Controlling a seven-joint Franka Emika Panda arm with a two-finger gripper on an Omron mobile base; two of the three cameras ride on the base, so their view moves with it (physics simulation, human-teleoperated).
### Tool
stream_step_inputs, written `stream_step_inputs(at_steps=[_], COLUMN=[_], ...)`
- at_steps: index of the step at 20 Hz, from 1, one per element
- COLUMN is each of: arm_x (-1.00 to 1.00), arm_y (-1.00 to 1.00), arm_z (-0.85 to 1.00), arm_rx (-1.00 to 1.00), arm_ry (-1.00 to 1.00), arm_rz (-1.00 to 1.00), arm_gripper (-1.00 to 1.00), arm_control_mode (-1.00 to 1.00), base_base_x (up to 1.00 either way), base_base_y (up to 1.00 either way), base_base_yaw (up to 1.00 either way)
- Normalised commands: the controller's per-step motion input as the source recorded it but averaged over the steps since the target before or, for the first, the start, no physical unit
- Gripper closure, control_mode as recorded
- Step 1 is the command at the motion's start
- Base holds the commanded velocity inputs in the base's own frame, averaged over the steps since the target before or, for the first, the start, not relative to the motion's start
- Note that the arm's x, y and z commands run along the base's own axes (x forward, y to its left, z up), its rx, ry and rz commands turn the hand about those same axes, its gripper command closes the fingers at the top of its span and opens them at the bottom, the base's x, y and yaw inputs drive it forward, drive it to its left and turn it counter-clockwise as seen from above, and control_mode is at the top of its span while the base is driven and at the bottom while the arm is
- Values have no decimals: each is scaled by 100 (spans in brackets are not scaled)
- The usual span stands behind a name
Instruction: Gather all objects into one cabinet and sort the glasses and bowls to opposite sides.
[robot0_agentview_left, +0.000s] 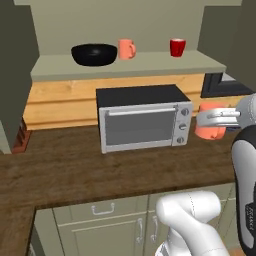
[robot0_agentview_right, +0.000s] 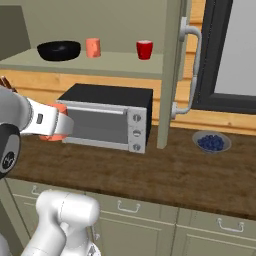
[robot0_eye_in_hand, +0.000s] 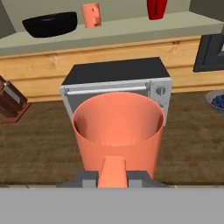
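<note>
My claw (robot0_eye_in_hand: 113, 177) pinched the salmon cup (robot0_eye_in_hand: 117, 131) by its handle, above the desk (robot0_agentview_left: 60, 170) before the toaster oven (robot0_agentview_left: 142, 120); lifting toward the shelf (robot0_agentview_left: 125, 65), it could swing and knock the red cup (robot0_agentview_left: 177, 47)

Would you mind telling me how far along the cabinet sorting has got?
Done: wide black bowl, handled salmon cup and red cup stand on the pale green shelf. In hand: the gripper holds the second salmon-orange cup above the counter. Left: shelving it beside the cups.
</note>
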Motion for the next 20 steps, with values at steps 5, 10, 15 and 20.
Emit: stream_step_inputs(at_steps=[5, 10, 15, 20], arm_x=[0, 0, 0, 0], arm_y=[0, 0, 0, 19], arm_z=[0, 0, 0, 71], arm_rx=[0, 0, 0, 0], arm_ry=[0, 0, 0, 0], arm_rz=[0, 0, 0, 0], arm_gripper=[100, 100, 100, 100], arm_control_mode=[100, 100, 100, -100], base_base_x=[39, 25, 18, 0], base_base_y=[20, 15, 13, 0], base_base_yaw=[0, 0, 0, 0])
